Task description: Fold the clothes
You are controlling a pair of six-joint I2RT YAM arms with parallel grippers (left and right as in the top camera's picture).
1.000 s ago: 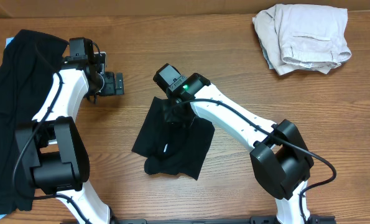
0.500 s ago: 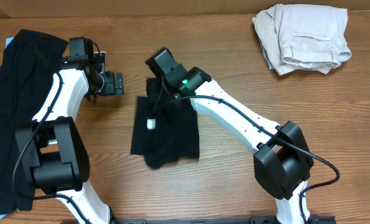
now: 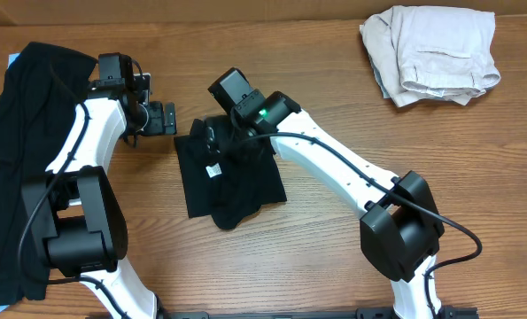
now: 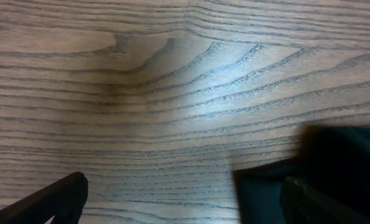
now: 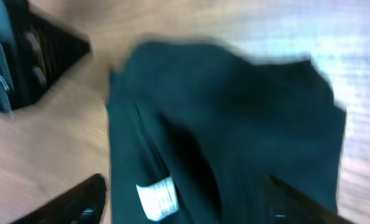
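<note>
Both are gaping empty, left gripper (image 3: pixel 168 119) beside and right gripper (image 5: pixel 188 196) above the rumpled black soft-fabric T-shirt (image 3: pixel 241 182), which is probably needing one flat-edge pinch.

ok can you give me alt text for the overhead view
A small black garment with a white label lies crumpled on the wooden table, the right gripper over its top edge. The left gripper sits just beside it, with a black cloth pile at the picture's left edge and folded beige clothes top right.
</note>
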